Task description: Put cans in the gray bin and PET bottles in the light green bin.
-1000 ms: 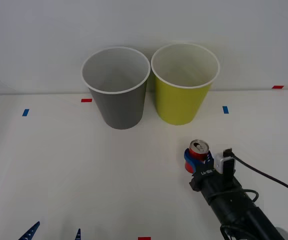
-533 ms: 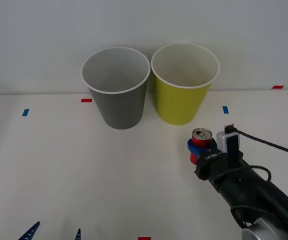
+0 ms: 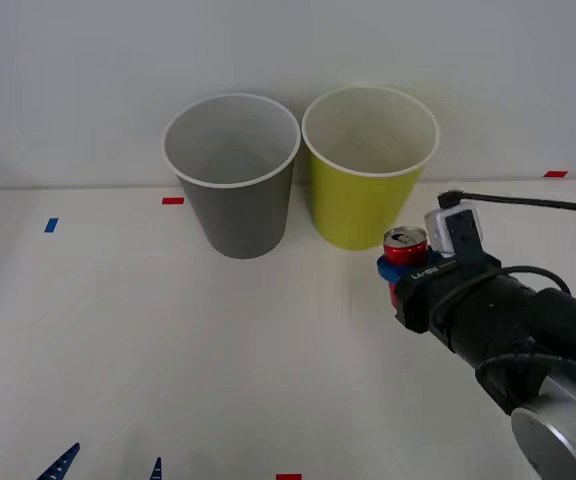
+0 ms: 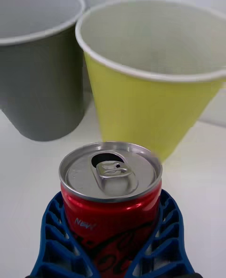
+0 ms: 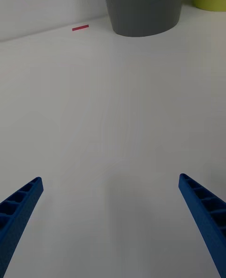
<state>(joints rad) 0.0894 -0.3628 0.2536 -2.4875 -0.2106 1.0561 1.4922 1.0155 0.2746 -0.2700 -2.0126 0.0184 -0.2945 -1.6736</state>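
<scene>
red can (image 3: 405, 246) silver top, dark gray bin (image 3: 236, 180), yellow-green bin (image 3: 366, 172), blue ribbed fingers (image 4: 162, 233)

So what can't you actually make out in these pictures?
- Red can: in the right wrist view the blue fingers of the right gripper cover its lower sides, and the edge cuts off its base.
- Bottoms of the gray bin and light green bin: hidden inside by their own walls.
- Left gripper: the front view's edge cuts off all but its fingertips.

Red can (image 3: 405, 250), silver top, upright, just before light green bin (image 3: 366, 200); gray bin (image 3: 236, 190) beside that bin.
</scene>
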